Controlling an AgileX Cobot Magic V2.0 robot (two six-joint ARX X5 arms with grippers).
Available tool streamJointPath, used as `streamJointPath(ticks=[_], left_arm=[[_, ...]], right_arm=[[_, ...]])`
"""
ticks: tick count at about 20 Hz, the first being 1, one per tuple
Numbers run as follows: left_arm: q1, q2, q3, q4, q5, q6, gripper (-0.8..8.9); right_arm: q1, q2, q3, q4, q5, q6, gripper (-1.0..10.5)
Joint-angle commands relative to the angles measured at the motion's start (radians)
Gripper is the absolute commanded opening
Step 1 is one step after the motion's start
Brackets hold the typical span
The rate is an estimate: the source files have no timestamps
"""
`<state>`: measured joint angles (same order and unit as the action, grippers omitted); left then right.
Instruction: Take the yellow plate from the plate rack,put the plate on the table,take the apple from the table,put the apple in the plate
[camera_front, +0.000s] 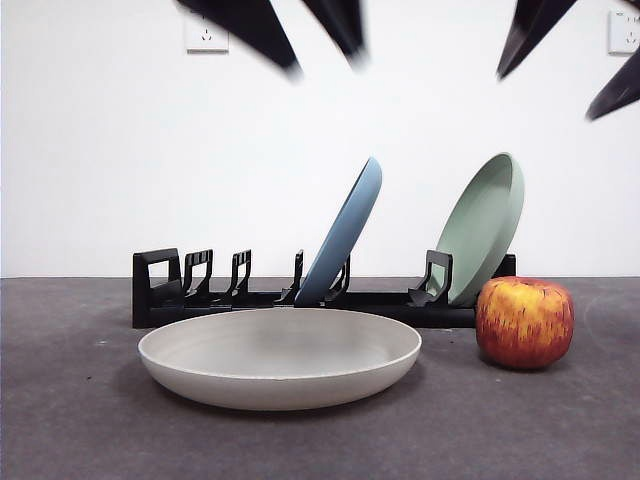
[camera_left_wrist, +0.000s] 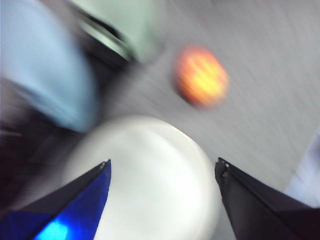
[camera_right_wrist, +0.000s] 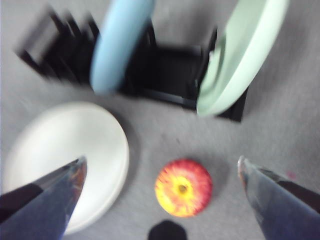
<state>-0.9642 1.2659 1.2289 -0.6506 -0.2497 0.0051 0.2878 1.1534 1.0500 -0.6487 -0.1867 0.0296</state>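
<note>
The right gripper (camera_right_wrist: 162, 167) hangs spread wide above the apple (camera_right_wrist: 183, 187), red streaked yellow-orange. The left gripper (camera_left_wrist: 162, 167) is spread over the cream yellow plate (camera_front: 279, 356), flat on the table (camera_front: 80, 430), left of the apple.

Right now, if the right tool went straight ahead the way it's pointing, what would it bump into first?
Probably the apple. The right tool hangs open above the table with the apple between its jaws; the yellow plate lies off to one side. Depth is hard to judge.
</note>
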Motion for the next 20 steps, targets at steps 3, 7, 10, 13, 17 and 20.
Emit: streamJointPath(ticks=[3,7,10,13,17,20], left_arm=[[0.017,-0.284,-0.003,0.003,-0.207,-0.032,3.45],[0.018,-0.476,-0.003,0.000,-0.329,-0.032,3.45],[0.018,-0.552,-0.003,-0.016,-0.361,-0.032,3.45],[0.018,-0.575,-0.003,-0.042,-0.401,-0.032,3.45],[0.018,-0.575,-0.003,-0.085,-0.404,-0.040,3.45],[0.018,-0.575,-0.003,-0.085,-0.404,-0.039,3.45]], right_arm=[[0.077,0.188,0.043,-0.015,0.112,-0.050,5.1],[0.096,0.368,0.043,-0.018,0.167,-0.058,5.1],[0.095,0.479,0.043,-0.015,0.167,-0.058,5.1],[0.095,0.565,0.043,-0.015,0.164,-0.057,5.0],[0.095,0.581,0.043,-0.018,0.167,-0.038,1.7],[0.095,0.558,0.051,-0.035,0.166,-0.038,-0.1]])
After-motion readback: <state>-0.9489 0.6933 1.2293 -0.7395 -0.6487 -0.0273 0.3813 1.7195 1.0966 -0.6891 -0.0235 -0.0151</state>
